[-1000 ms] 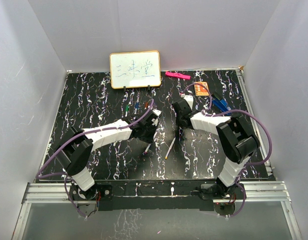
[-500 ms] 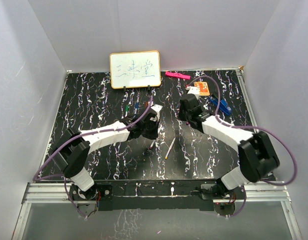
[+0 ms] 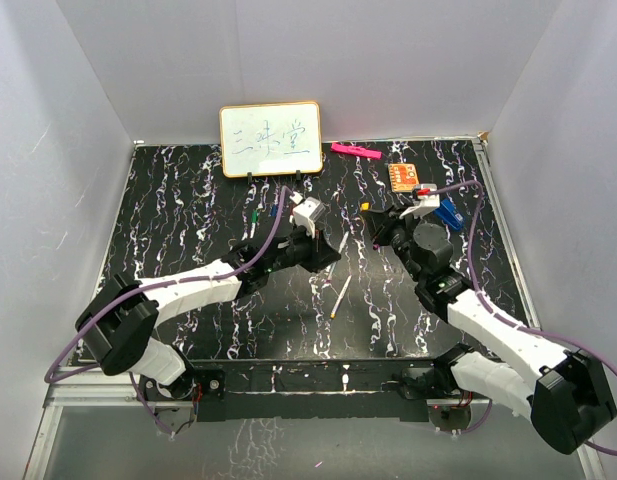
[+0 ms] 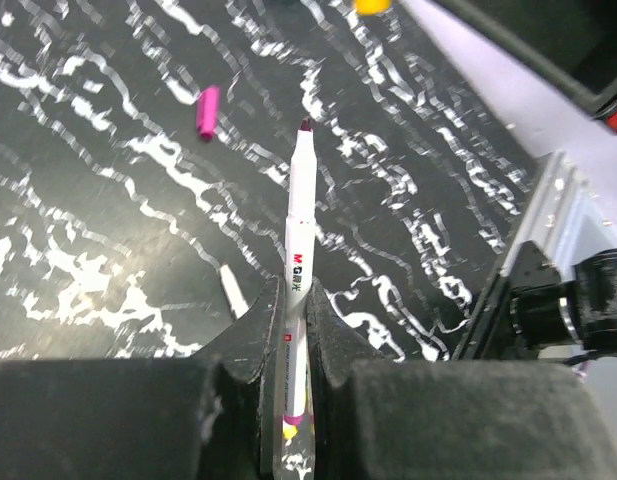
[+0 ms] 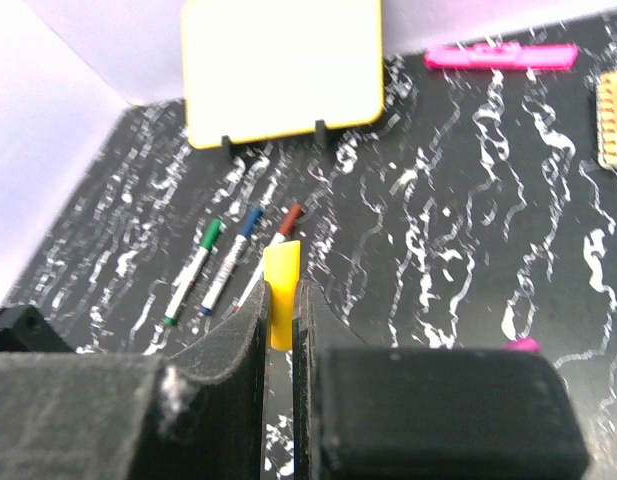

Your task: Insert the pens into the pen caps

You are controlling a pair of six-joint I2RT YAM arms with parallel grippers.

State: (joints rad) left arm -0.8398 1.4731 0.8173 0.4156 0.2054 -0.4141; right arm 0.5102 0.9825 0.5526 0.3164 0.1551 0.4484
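My left gripper (image 4: 296, 292) is shut on a white-barrelled pen (image 4: 298, 225) whose dark purple tip points away from it, above the table. In the top view this gripper (image 3: 323, 249) is at mid-table. My right gripper (image 5: 283, 287) is shut on a yellow pen cap (image 5: 282, 262); in the top view it (image 3: 374, 216) faces the left gripper from a short gap. A pink-purple cap (image 4: 206, 110) lies loose on the table. Another white pen (image 3: 339, 296) lies between the arms. Green (image 5: 193, 268), blue (image 5: 232, 256) and red (image 5: 279, 228) capped pens lie side by side.
A small whiteboard (image 3: 271, 139) stands at the back. A pink marker (image 3: 354, 151) and an orange card (image 3: 404, 177) lie at the back right, with a blue object (image 3: 447, 212) near the right arm. White walls close the sides.
Both arms have stretched away from their bases. The left gripper has lifted the pen off the table and moved right. The right gripper has moved back and up with the yellow cap.
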